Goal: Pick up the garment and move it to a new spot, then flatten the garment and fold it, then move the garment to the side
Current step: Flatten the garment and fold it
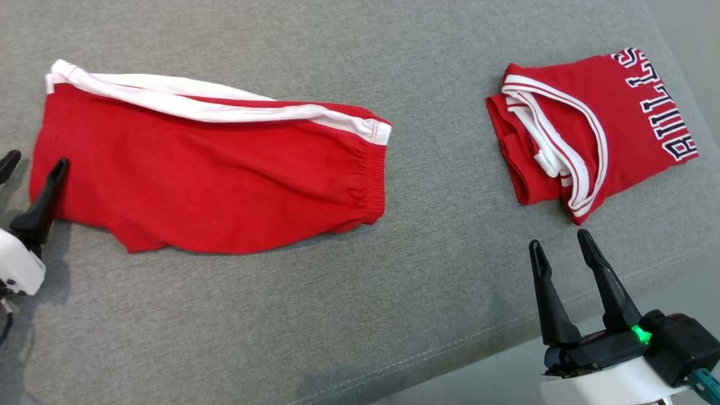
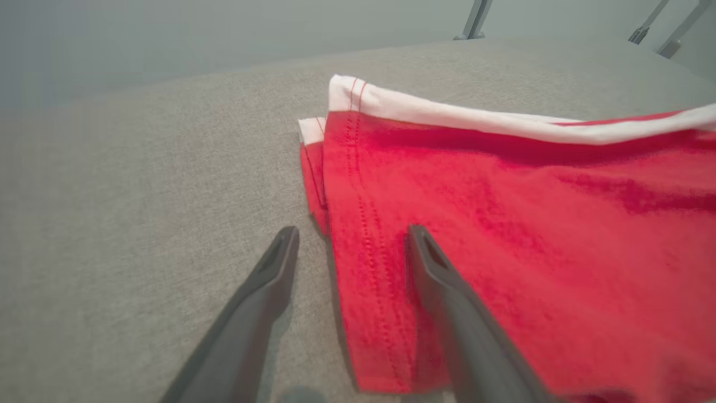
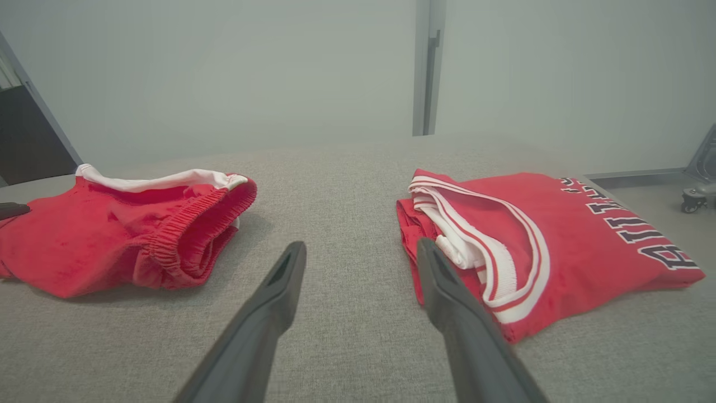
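Red shorts (image 1: 214, 174) lie flat at the left of the grey cushion (image 1: 439, 253). The left gripper (image 1: 35, 163) has its jaws spread astride the leg hem, 1 finger over fabric, 1 over cushion. The right gripper (image 1: 559, 241), jaws spread and empty, hovers near the folded Bulls jersey (image 1: 619, 112)

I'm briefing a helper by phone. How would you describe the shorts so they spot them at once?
On the grey fabric surface lie two red garments. The shorts are the larger one, spread out on the robot's left. Unlike the folded jersey with lettering, they show an elastic waistband and a broad white side stripe.
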You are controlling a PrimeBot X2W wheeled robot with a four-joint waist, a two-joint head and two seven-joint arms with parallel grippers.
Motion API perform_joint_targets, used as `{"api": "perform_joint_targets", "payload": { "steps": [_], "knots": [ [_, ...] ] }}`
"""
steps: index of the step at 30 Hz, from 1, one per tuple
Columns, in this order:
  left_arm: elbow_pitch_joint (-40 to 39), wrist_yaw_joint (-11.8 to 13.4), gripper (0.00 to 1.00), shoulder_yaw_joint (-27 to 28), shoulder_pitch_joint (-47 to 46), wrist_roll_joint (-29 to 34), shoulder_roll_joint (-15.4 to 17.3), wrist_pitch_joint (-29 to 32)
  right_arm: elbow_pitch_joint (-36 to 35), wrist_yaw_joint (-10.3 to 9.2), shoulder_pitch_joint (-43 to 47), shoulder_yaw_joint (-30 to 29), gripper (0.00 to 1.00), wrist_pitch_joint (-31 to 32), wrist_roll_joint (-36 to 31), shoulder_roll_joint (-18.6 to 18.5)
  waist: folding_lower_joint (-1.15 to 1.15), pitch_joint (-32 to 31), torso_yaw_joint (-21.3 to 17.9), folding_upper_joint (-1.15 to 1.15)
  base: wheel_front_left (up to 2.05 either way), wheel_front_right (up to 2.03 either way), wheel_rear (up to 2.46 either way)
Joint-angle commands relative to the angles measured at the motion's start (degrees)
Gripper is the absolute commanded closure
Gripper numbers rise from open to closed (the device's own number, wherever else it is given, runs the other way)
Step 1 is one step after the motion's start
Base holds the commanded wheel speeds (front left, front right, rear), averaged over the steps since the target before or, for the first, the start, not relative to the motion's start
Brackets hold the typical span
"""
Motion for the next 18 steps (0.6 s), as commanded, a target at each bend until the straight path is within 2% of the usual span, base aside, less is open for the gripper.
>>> {"api": "perform_joint_targets", "payload": {
  "steps": [1,9,16,17,18],
  "knots": [
    [-0.7,0.1,0.00,2.1,-3.1,-0.5,3.6,1.1,-1.7,-0.16,0.8,1.5,0.00,-0.6,0.5,-0.7,0.00,0.6,-0.8,0.00,0.00,0.00,0.00],
    [-0.9,0.6,0.00,1.5,-5.0,-4.3,5.0,9.4,-2.7,-0.16,1.8,2.8,0.00,-0.6,1.0,-0.7,0.00,1.4,-2.5,0.00,0.00,0.00,0.00],
    [-2.6,1.2,0.00,1.4,-4.2,-5.8,5.2,11.8,-3.2,-0.16,2.3,3.2,0.00,-0.6,1.3,-0.7,0.00,1.9,-2.9,0.00,0.00,0.00,0.00],
    [-2.8,1.3,0.15,1.1,-3.9,-6.0,5.2,12.3,-3.2,-0.16,2.3,3.2,0.00,-0.6,1.4,-0.7,0.00,1.9,-2.8,0.00,0.00,0.00,0.00],
    [-3.0,1.3,0.40,0.8,-3.5,-6.1,5.2,12.8,-3.2,-0.16,2.3,3.2,0.00,-0.6,1.5,-0.7,0.00,1.9,-2.7,0.00,0.00,0.00,0.00]
  ]
}}
